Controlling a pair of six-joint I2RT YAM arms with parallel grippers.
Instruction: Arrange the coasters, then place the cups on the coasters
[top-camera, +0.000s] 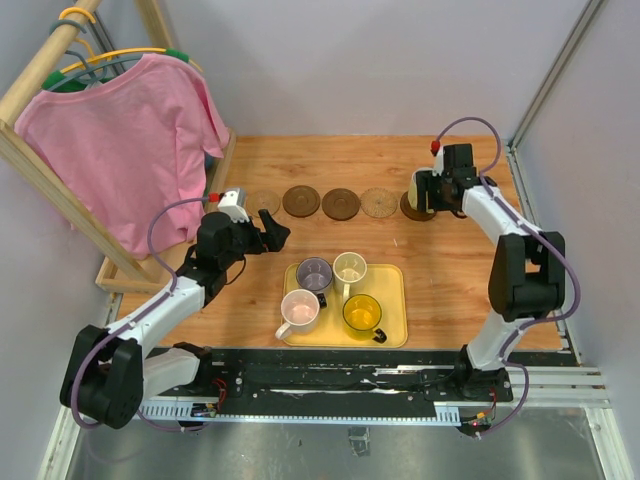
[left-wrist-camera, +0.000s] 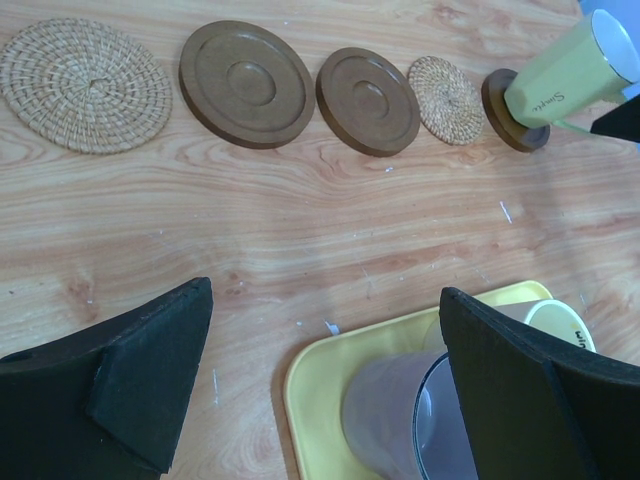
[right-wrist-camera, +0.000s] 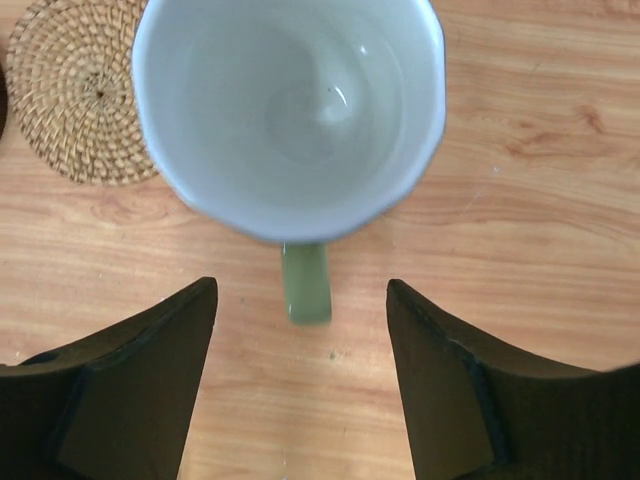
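Right end effector (right-wrist-camera: 300, 300) stands spread, straddling the handle of the pale-green cup (right-wrist-camera: 290, 110). I think it rests on the end dark coaster (left-wrist-camera: 495, 105), which is mostly hidden. Left end effector (left-wrist-camera: 325, 290) gapes wide, half-hiding the purple-grey cup (left-wrist-camera: 390, 420) on the tray (left-wrist-camera: 310, 380).

Green mug (right-wrist-camera: 290, 110): rim cut at top edge, rt wrist view; dark coaster (left-wrist-camera: 496, 100) beneath hidden there.
Purple-grey cup (left-wrist-camera: 395, 420): cut at bottom edge, partly behind finger (left-wrist-camera: 540, 400) of left gripper (left-wrist-camera: 325, 290).
Cream cup (left-wrist-camera: 560, 325): mostly behind same finger.
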